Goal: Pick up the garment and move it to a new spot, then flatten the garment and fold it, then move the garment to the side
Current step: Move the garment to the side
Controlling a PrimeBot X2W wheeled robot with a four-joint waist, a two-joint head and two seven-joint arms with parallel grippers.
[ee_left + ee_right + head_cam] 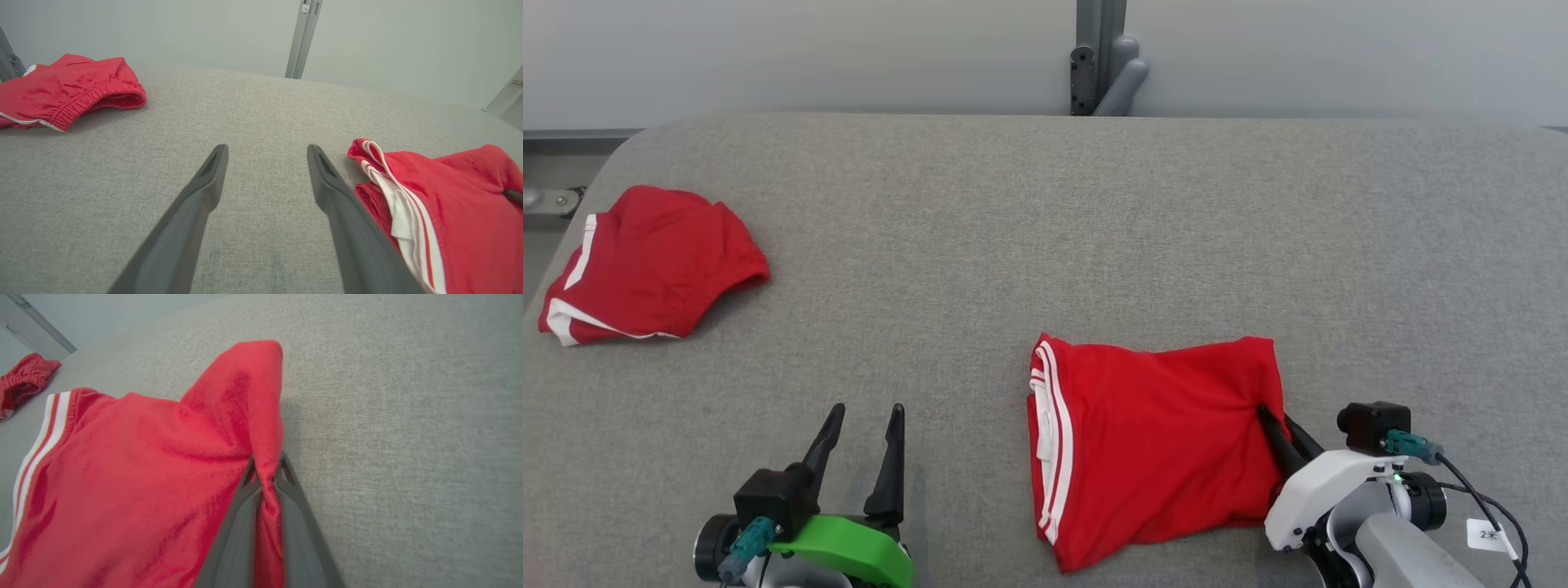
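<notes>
Head camera above grey table (1045, 204), wrist cameras low, close, sharing nearer garment (122, 465)

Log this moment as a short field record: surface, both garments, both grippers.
surface: grey fabric-covered table
near garment: red garment with white stripes, lying roughly flat at the table's near right
far garment: second red garment with white trim, bunched at the far left
left gripper: open, holding nothing, apart from the striped garment on its right
right gripper: shut on the striped garment's right edge, a fold pinched between its fingers
</notes>
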